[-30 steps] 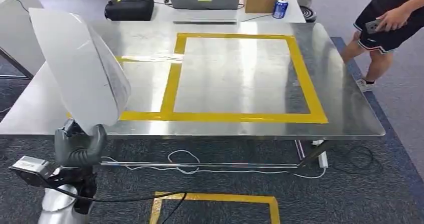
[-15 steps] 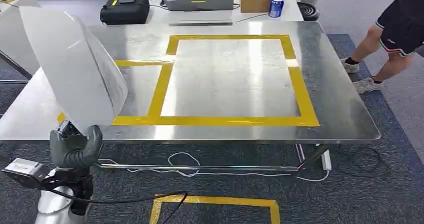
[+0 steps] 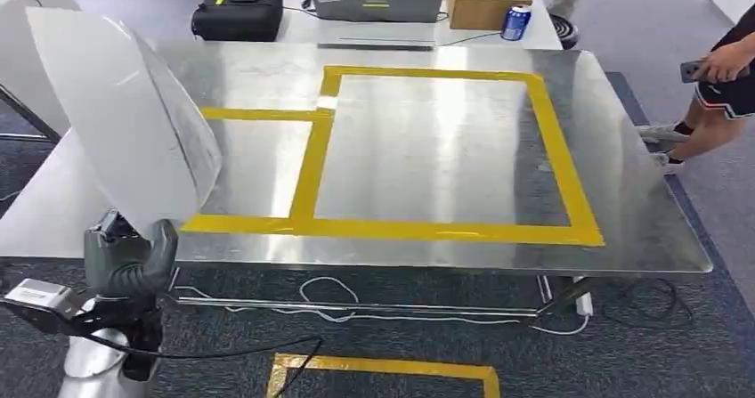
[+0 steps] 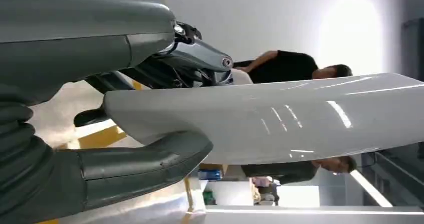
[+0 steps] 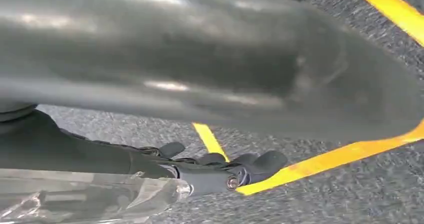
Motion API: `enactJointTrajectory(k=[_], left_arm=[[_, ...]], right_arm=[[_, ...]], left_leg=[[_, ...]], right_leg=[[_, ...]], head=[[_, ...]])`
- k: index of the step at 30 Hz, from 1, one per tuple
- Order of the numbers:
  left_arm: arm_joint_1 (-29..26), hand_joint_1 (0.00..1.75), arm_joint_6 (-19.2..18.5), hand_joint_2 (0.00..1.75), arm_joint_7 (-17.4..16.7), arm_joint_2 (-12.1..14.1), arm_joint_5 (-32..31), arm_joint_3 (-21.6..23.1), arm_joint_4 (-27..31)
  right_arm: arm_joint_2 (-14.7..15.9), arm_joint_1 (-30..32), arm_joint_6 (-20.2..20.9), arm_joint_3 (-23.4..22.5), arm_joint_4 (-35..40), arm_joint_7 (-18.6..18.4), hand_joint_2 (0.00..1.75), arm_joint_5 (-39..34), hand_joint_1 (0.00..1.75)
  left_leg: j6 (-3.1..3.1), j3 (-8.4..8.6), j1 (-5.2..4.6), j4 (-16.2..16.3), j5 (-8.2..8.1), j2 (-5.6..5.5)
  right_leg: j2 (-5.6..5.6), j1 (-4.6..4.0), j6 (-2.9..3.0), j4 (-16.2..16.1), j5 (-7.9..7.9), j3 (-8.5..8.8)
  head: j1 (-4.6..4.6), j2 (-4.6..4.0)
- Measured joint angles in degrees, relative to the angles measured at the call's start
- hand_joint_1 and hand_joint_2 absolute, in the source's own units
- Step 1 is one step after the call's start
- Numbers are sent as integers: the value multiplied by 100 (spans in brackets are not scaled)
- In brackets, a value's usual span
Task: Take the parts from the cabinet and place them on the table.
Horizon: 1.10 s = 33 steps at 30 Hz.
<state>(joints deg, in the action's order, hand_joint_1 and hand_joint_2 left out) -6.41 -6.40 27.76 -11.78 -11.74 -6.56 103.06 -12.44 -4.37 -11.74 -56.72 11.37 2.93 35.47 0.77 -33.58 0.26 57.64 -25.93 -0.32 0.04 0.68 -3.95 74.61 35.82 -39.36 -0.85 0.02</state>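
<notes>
White part: a broad, glossy curved panel [image 3: 125,117] stands upright in my left hand [image 3: 125,260], rising above it and leaning a little toward the desk; my thumb and dark fingers clamp its lower edge, plain in the left wrist view [image 4: 280,119].
Left hand: holding the panel, low and just short of the desk's near edge, at its left corner.
Right hand: hanging by my side [image 5: 220,171], fingers partly curled over the grey carpet with nothing in them that I can see; whether they count as closed I cannot tell.
Steel desk: its bare metal top [image 3: 418,149] lies ahead and to the right of my holding hand, with a yellow tape rectangle [image 3: 570,175] marked on it.
Change: over the last second the whole view has swung and shifted, so my body and head moved, not the desk; the panel sits in the same grip throughout. The person [image 3: 721,77] beyond the far right corner has stepped about and now stands farther right.
Meaning for task: the part is out of the cabinet and carried to the desk; I judge the walk nearly done and the set-down not yet begun.
Next move: I would need to lift the panel over the near edge and lay it inside the taped area.
Risk: a tall, smooth panel held by one edge could swing or slip.
</notes>
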Motion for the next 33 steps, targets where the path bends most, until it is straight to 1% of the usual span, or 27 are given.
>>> enactJointTrajectory(k=[1,2,3,5,6,7,9,10,11,12,14,15,16,17,18,19,20,21,22,23,24,27,29,30,31,32,33], left_arm=[[0,175,0,175,0,0,0,0,0],[0,175,-2,175,0,0,0,0,0],[0,175,-9,175,0,0,0,0,0],[3,175,-13,175,0,0,0,4,2],[6,175,-13,175,0,0,0,4,2],[11,175,-15,175,0,2,2,4,2],[8,175,-15,175,-2,4,0,4,2],[10,175,-15,175,-2,4,0,4,2],[7,175,-15,175,-7,7,0,4,20],[23,175,-15,175,-2,7,0,4,26],[32,175,-15,175,-2,9,2,4,26],[11,175,-15,175,-2,11,2,2,26],[3,175,-15,175,-2,11,2,2,26],[2,175,-15,175,-2,15,2,2,26],[3,175,-15,175,-2,17,2,2,26],[3,175,-15,175,-4,17,4,2,26],[6,175,-15,175,-4,20,7,2,28],[7,175,-15,175,-2,20,9,2,26],[18,175,-15,175,-11,20,22,2,24],[27,175,-22,175,-18,20,33,4,28],[18,175,-31,175,-22,24,37,2,31],[16,175,-31,175,-22,28,42,2,33],[20,175,-31,175,-22,28,46,2,33],[21,175,-33,175,-22,28,46,2,33],[17,175,-35,175,-22,28,52,2,33],[9,175,-35,175,-22,28,61,2,33],[3,175,-39,175,-22,28,66,2,33]], right_arm=[[0,10,2,0,0,0,0,-4,0],[0,21,2,-2,0,0,0,-4,0],[0,23,2,-2,0,0,0,-4,0],[2,22,2,-2,0,2,0,-4,0],[9,24,4,-2,0,0,0,-4,0],[9,16,4,-2,0,0,0,-4,0],[11,19,4,-2,0,2,0,-4,0],[15,26,4,-4,0,2,0,-7,0],[11,26,4,-4,0,2,0,-7,0],[11,24,4,-4,0,7,0,-4,0],[11,16,9,-4,0,9,0,-4,0],[11,14,9,-4,0,9,0,-4,0],[11,18,9,-4,0,9,0,-4,0],[11,23,9,-4,0,9,0,-4,0],[11,30,7,-7,0,9,0,-5,0],[11,31,7,-7,0,9,0,-4,0],[11,27,9,-7,0,9,0,0,0],[13,28,20,-7,0,9,0,4,0],[28,12,22,-4,0,11,0,7,0],[28,9,24,-4,0,9,0,15,0],[28,9,24,-4,0,13,0,15,0],[28,12,24,-7,0,13,0,17,0],[28,-1,24,-4,0,15,0,17,0],[28,1,24,-4,0,17,0,17,0],[28,10,24,-4,0,18,0,17,0],[28,23,22,-7,0,15,0,17,0],[28,35,22,-7,0,15,0,17,0]], left_leg=[[12,35,-15,0,-30,-10],[13,83,-25,0,-64,-29],[10,149,-37,0,-106,-46],[-8,296,-48,0,-204,-51],[-33,326,-66,-2,-244,-53],[-70,315,-77,19,-271,-66],[-119,321,-50,-30,-269,-62],[-145,338,-53,-53,-280,-62],[-191,356,-55,-39,-321,-57],[-230,302,-65,99,-391,-39],[-286,-130,-33,869,-741,-37],[-314,-484,-10,1419,-915,-36],[-331,-661,4,1641,-921,-36],[-347,-735,19,1646,-786,-34],[-361,-690,35,1431,-530,-31],[-379,-539,52,1036,-203,-25],[-397,-304,72,485,148,-7],[-426,-144,90,98,290,41],[-429,-72,49,3,158,36],[-316,-90,61,11,132,18],[-275,-93,50,1,108,15],[-152,-51,75,-12,73,-5],[-83,6,66,-12,23,2],[-63,31,51,-12,-5,7],[-43,57,35,-12,-34,7],[-31,96,19,-12,-69,0],[-31,152,8,-12,-109,-18]], right_leg=[[1,-7,13,202,-24,-176],[2,-17,36,144,-188,-220],[3,-32,72,-193,-495,-132],[19,-77,172,-1227,-1150,249],[32,-106,213,-1394,-1114,360],[23,-104,209,-1514,-1090,410],[36,-129,248,-1494,-1073,396],[38,-122,271,-1522,-1070,404],[31,-59,299,-1593,-1081,473],[30,-53,324,-1627,-1064,517],[21,-36,352,-1636,-1036,553],[21,-28,358,-1636,-1005,569],[22,-21,351,-1636,-987,587],[26,-11,341,-1635,-959,625],[29,1,323,-1635,-923,674],[34,19,299,-1635,-886,735],[43,44,265,-1635,-839,808],[43,36,211,-1635,-794,832],[49,-4,161,-1614,-750,824],[46,-5,137,-1634,-748,807],[38,-5,113,-1670,-742,830],[19,16,18,-1685,-685,894],[19,5,1,-1031,-378,576],[18,3,-1,-488,-173,272],[19,0,5,-43,-46,-6],[19,-4,21,228,-44,-225],[21,-14,47,159,-214,-269]], head=[[0,0],[0,0],[2,0],[2,0],[-8,0],[-2,0],[-13,0],[-15,0],[-15,2],[-50,0],[-68,0],[-68,0],[-72,0],[-70,0],[-70,0],[-72,0],[-70,0],[-74,0],[-101,0],[-116,2],[-68,0],[-55,2],[-28,2],[-28,2],[-30,2],[-26,2],[-33,2]])
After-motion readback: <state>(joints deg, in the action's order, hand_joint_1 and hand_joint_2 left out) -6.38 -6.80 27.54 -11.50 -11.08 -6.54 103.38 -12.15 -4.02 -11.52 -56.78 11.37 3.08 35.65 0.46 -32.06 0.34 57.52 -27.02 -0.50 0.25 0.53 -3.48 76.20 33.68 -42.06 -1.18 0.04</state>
